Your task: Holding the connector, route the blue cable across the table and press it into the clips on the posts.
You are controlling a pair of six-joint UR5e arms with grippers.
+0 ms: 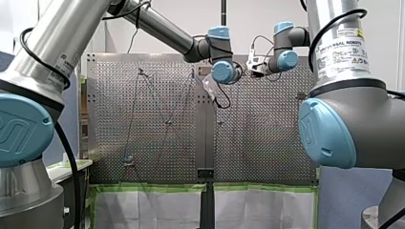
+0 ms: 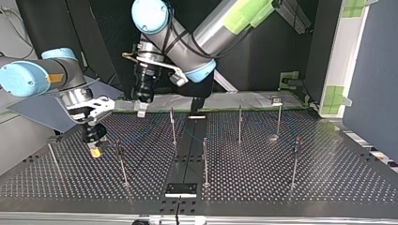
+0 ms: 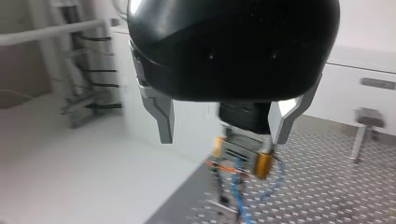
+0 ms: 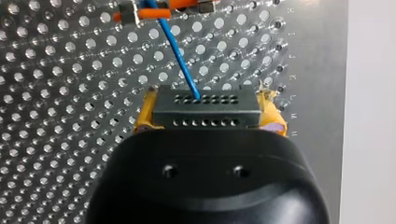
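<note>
Perforated bench (image 4: 56, 93); right tool (image 4: 208, 116) grips connector (image 4: 205, 105), left tool (image 3: 224, 133) wide and empty. Hold cable (image 4: 173, 42) taut, press squarely into clip (image 4: 184, 3) ahead of connector.

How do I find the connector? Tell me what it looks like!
Find the perforated table, then my right gripper over it. The connector is the small grey block squeezed between its yellow pads. Only it has two rows of little holes and the blue cable coming out.

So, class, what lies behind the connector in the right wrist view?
The perforated table, with the blue cable running from the connector to an orange clip. The table behind the connector and my right pincer is bare.
</note>
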